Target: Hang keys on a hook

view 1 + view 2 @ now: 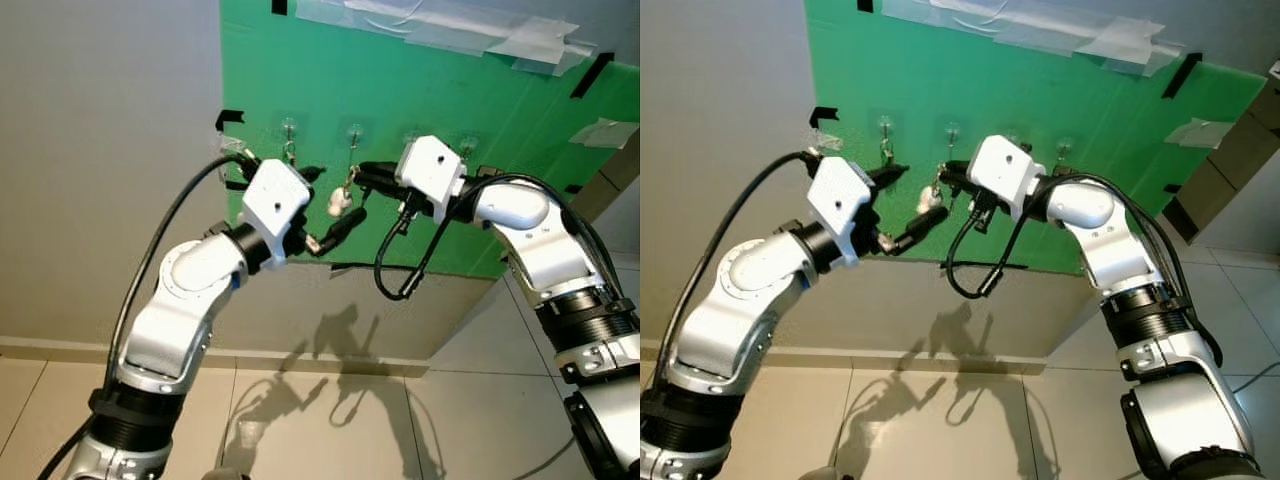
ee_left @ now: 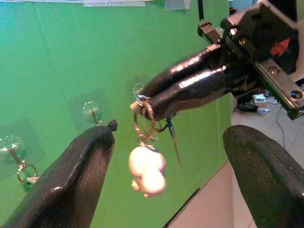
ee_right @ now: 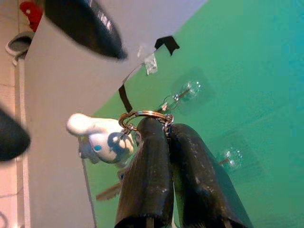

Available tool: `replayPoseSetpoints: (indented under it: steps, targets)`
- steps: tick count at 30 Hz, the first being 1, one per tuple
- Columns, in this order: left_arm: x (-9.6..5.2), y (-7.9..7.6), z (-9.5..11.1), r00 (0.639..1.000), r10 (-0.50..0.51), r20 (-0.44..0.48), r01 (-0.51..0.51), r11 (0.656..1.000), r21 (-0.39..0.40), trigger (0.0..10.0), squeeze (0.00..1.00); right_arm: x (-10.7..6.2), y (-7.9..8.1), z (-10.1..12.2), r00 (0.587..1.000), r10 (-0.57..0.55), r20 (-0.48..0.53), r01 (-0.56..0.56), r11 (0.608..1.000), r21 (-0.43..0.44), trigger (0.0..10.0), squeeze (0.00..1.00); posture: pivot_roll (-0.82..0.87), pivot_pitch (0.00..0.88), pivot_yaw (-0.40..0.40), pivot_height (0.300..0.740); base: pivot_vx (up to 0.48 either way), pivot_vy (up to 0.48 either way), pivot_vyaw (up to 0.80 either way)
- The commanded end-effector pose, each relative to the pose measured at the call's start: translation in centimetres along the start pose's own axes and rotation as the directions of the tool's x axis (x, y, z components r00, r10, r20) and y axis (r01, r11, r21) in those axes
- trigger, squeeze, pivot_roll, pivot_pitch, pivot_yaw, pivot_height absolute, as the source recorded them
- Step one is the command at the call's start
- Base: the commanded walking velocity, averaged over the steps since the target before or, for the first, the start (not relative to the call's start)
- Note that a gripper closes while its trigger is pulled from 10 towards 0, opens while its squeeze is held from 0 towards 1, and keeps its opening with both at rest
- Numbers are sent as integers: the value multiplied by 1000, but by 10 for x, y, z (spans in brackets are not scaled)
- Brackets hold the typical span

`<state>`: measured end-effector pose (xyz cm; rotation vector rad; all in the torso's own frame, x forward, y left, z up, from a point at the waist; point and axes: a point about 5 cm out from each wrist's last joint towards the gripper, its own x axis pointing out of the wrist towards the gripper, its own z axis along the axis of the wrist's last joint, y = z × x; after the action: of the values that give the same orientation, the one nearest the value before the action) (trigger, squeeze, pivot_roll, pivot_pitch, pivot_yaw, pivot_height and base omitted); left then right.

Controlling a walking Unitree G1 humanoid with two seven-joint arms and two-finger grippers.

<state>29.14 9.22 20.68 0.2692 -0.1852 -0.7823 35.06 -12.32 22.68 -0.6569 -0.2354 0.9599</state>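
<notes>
Green board [image 1: 440,150] leans against a pale wall, with a row of clear hooks stuck across it and strips of black and clear tape at its edges. Taking the board as the landmark, both arms are raised in front of its lower middle part.

The right claw [image 1: 362,176] has its two black fingers [image 3: 187,156] pressed together on the metal ring of the keys [image 3: 142,116]. The ring sits right at the fingertips, looped over them, and a white plush charm [image 2: 146,170] with a touch of blue hangs from it just below; a thin key blade dangles beside the charm. In the head views the keys hang close in front of the board, just beneath the second clear hook [image 1: 354,131] counting from the board's left edge, not on it.

The left claw [image 1: 335,200] stands open, its fingers spread wide, one above and one below the charm. Its wrist view shows the keys hanging in the gap between those two fingers, touching neither of them, with the right claw's closed tips coming in from the far side.

The leftmost hook [image 1: 289,127] on the board carries a small ring of its own [image 2: 26,172]. Two more clear hooks sit further toward the board's right edge, behind the right arm's white housing.
</notes>
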Motion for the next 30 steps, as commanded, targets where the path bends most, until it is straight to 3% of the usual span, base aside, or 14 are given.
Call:
replayPoseSetpoints:
  steps: [1, 9, 10, 11, 12, 20, 30]
  targets:
    - [3, -1, -4, 999, 33, 4, -33, 999, 10, 9882, 0, -3, -5, 8, 998, -43, 43, 42, 998, 41, 0, 0, 37, 0, -110, 740, 0, 0, 0]
    - [2, 8, -15, 993, 112, 34, -112, 994, 6, 9765, 0, -3, -3, 15, 996, -37, 78, 31, 996, 84, 0, 0, 32, 0, -105, 740, 0, 0, 0]
    - [1, 13, -17, 992, 119, 31, -120, 992, 30, 9020, 0, -5, -3, 16, 997, -25, 78, 19, 996, 86, 0, 0, 29, 0, -101, 740, 0, 0, 0]
    - [1, 13, -17, 992, 119, 31, -120, 992, 30, 9020, 0, -5, -3, 16, 997, -25, 78, 19, 996, 86, 0, 0, 29, 0, -101, 740, 0, 0, 0]
    - [1, 17, -16, 992, 118, 39, -120, 990, 72, 10000, 0, -8, -3, 16, 998, -9, 67, 4, 996, 84, 0, 0, 28, 0, -99, 740, 0, 0, 0]
    - [2, 25, -10, 988, 131, 87, -139, 986, 91, 10000, 0, -15, -1, 12, 999, 9, 41, -14, 992, 125, 0, 0, 28, 0, -92, 740, 0, 0, 0]
    - [2, 13, 0, 989, 6, 145, -17, 997, 74, 10000, 0, -16, 5, 4, 999, 36, 11, -37, 980, 194, 0, 0, 36, 0, -89, 740, 0, 0, 0]
